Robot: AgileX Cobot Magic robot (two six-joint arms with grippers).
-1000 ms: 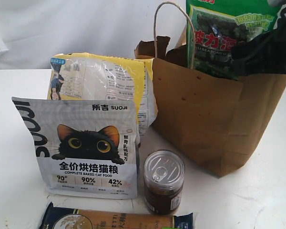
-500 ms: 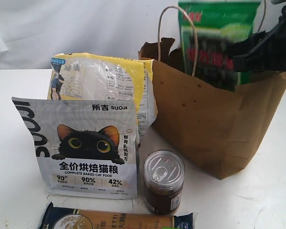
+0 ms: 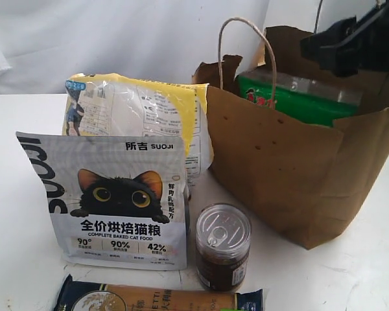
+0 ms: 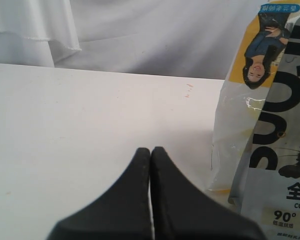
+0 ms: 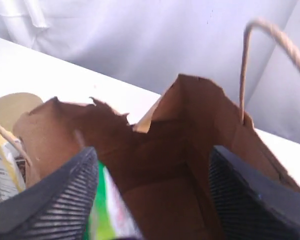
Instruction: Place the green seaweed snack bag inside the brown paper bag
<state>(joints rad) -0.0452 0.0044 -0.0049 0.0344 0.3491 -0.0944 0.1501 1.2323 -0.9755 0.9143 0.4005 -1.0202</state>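
The brown paper bag (image 3: 292, 168) stands upright at the right of the table, its mouth open. The green seaweed snack bag (image 3: 292, 97) lies tilted inside it, its top edge showing above the near rim. My right gripper (image 3: 340, 45) hovers open just above the bag's mouth, apart from the packet. In the right wrist view the right gripper (image 5: 152, 192) looks down into the paper bag (image 5: 190, 130), with a blurred green strip of the snack bag (image 5: 102, 215) beside one finger. My left gripper (image 4: 150, 152) is shut and empty, low over the white table.
A grey cat-food pouch (image 3: 110, 201) stands at the front left, with a yellow-and-clear plastic bag (image 3: 142, 110) behind it. A dark jar (image 3: 222, 246) with a metal lid stands by the paper bag's near corner. A blue and tan packet (image 3: 155, 299) lies along the front edge.
The snack bag has dropped from upright in my right gripper down into the paper bag. The right gripper has opened and let it go. The left gripper shows no earlier view.
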